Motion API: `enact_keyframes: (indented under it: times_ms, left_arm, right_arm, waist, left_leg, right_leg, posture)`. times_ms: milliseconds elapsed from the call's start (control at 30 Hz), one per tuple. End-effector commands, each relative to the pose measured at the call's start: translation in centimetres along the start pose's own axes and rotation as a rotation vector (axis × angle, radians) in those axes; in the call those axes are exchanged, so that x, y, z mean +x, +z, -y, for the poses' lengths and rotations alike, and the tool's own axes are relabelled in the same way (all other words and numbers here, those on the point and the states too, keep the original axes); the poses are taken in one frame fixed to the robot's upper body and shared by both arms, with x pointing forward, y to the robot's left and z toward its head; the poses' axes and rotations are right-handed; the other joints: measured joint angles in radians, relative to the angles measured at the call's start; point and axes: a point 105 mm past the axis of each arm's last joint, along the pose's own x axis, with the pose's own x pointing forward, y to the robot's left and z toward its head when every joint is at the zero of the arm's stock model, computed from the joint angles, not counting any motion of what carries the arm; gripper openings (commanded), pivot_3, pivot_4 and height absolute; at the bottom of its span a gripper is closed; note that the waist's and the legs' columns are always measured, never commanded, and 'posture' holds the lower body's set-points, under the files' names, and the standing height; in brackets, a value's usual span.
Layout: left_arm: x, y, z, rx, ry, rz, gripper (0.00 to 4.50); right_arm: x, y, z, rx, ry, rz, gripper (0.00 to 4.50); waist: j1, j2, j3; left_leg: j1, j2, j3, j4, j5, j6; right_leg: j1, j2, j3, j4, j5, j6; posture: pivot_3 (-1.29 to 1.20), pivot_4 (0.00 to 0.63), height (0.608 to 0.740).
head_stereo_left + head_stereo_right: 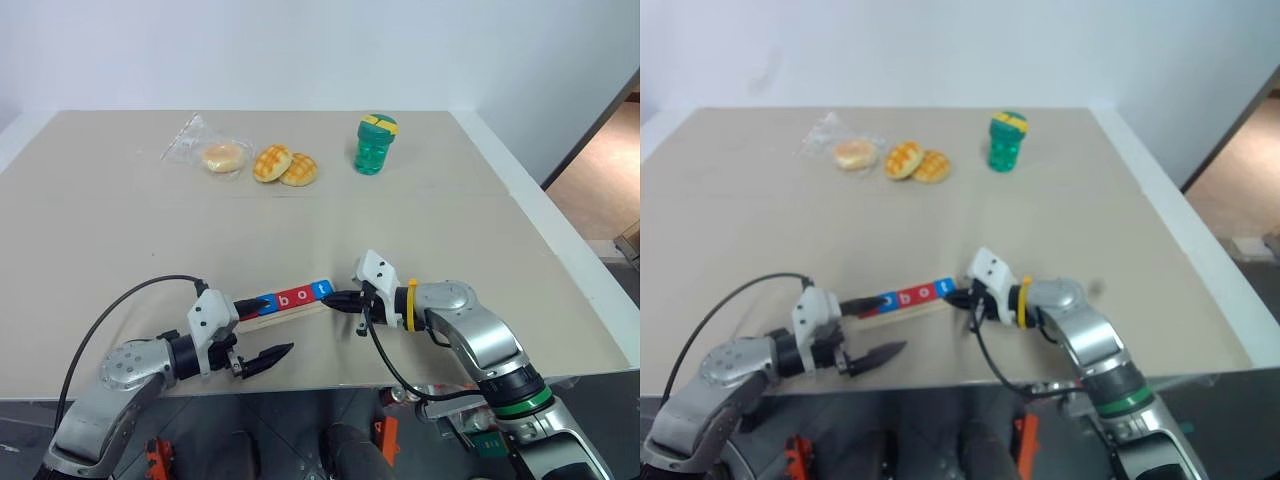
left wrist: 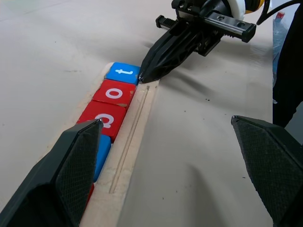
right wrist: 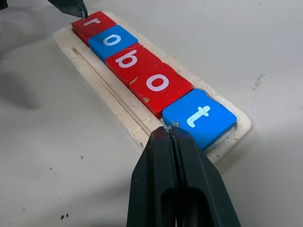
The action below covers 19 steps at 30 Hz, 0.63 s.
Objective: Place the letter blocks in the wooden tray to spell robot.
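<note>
Lying low and centre in the left eye view, the wooden tray rests on the counter with all five letter blocks seated in a row, reading r, o, b, o, t: red, blue, red, red, blue. The right gripper has its jaws pressed together, the tip touching the tray edge beside the blue t block. The left gripper has its jaws spread wide, one finger over the tray's r end, the other well clear over bare counter. Toward the upper part of the frame sit a bagged bun, two yellow buns and a green jar.
</note>
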Motion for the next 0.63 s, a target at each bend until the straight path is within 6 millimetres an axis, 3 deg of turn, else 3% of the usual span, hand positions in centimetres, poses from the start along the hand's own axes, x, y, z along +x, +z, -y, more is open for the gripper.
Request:
enact_keyframes:
  times_ms: [33, 67, 133, 300, 433, 500, 633]
  left_arm:
    - [-0.1, 0.7, 0.2, 0.037, 0.003, 0.023, 4.5]
    - [-0.2, 0.8, 0.0, 0.04, 0.009, 0.022, 4.5]
    - [-0.8, 1.0, -1.0, 0.05, 0.055, 0.021, 4.5]
    - [-4.5, 2.4, -7.3, 0.072, 0.324, 0.048, 4.5]
    - [-6.8, 2.7, -11.3, 0.07, 0.478, 0.06, 4.5]
    - [-8.0, 2.2, -13.2, 0.065, 0.547, 0.035, 4.5]
    - [-8.7, 2.1, -14.6, 0.134, 0.58, -0.005, 4.5]
  right_arm:
    - [-0.5, 2.2, -0.4, -0.024, 0.033, 0.055, 0.01]
    - [-0.7, 2.5, -0.5, -0.029, 0.041, 0.059, 0.01]
    - [-1.7, 3.5, -0.4, -0.016, 0.051, 0.09, 0.52]
    - [-5.2, 6.1, 2.8, 0.041, -0.034, 0.207, 2.22]
    - [-6.9, 6.1, 5.8, 0.081, -0.118, 0.272, 3.64]
    - [-7.6, 5.1, 7.5, 0.07, -0.185, 0.276, 4.35]
    - [-8.1, 4.0, 8.7, 0.064, -0.231, 0.282, 4.43]
  waist:
    - [0.0, 0.0, 0.0]
    - [0.0, 0.0, 0.0]
    - [0.001, 0.0, 0.0]
    - [0.001, 0.0, 0.0]
    - [0.001, 0.0, 0.0]
    - [0.001, 0.0, 0.0]
    - [0.0, 0.0, 0.0]
  left_leg:
    - [0.0, 0.0, 0.0, 0.0, 0.0, 0.0]
    - [0.0, 0.0, 0.0, 0.0, 0.0, 0.0]
    - [0.0, 0.0, 0.0, 0.0, 0.0, 0.0]
    - [0.0, 0.0, -0.001, 0.001, 0.0, 0.0]
    - [0.001, 0.0, -0.001, 0.001, 0.001, 0.001]
    - [0.001, 0.0, 0.0, 0.001, 0.0, 0.001]
    - [-0.002, 0.0, 0.001, 0.0, 0.0, 0.0]
  right_leg:
    - [0.0, 0.0, 0.0, 0.0, 0.0, 0.0]
    - [0.0, 0.0, 0.0, 0.0, 0.0, 0.0]
    - [0.0, 0.0, 0.0, 0.0, 0.0, 0.0]
    - [0.0, 0.0, -0.001, 0.0, 0.0, -0.001]
    - [0.001, 0.0, -0.002, 0.0, 0.001, -0.002]
    - [0.001, 0.0, -0.002, 0.0, 0.001, -0.001]
    - [-0.001, 0.0, -0.001, 0.0, 0.0, 0.0]
  posture:
    - [0.0, 0.15, 0.74]
    - [0.0, 0.15, 0.74]
    - [0.0, 0.15, 0.74]
    - [0.0, 0.15, 0.74]
    - [0.0, 0.15, 0.74]
    - [0.0, 0.15, 0.74]
    - [0.0, 0.15, 0.74]
